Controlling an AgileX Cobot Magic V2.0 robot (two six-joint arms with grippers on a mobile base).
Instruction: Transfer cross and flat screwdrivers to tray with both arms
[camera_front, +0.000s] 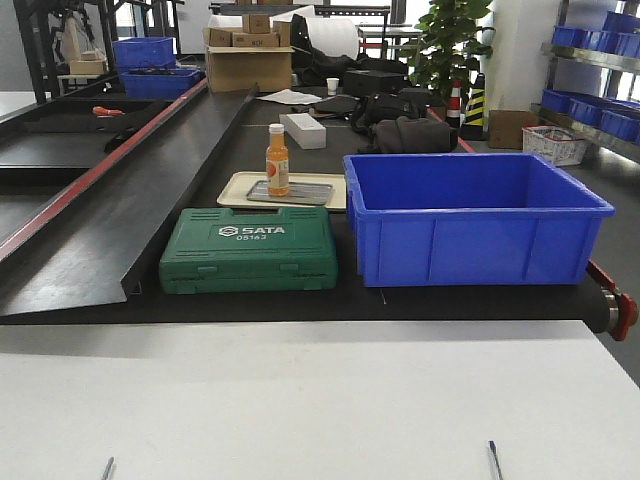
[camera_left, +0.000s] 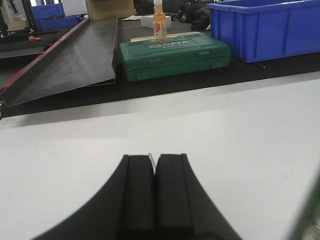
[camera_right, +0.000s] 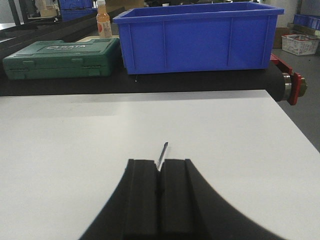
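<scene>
The left hand (camera_left: 154, 160) is clenched on the shaft of one screwdriver (camera_left: 151, 161), whose tip pokes out between the pads. The right hand (camera_right: 160, 164) is clamped on the other screwdriver (camera_right: 163, 151), its shaft jutting forward over the white bench (camera_right: 60, 135). The grey tray (camera_front: 310, 192) lies far ahead on the black surface (camera_front: 300, 303), atop a cream tray (camera_front: 232, 188) behind the green tool case (camera_front: 248, 250) and beside the blue bin (camera_front: 470, 215), with an orange bottle (camera_front: 277, 160) standing on it.

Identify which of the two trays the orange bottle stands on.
The grey metal tray: it is the smaller one, lying on the wider cream tray, and the orange bottle stands upright on it.
</scene>
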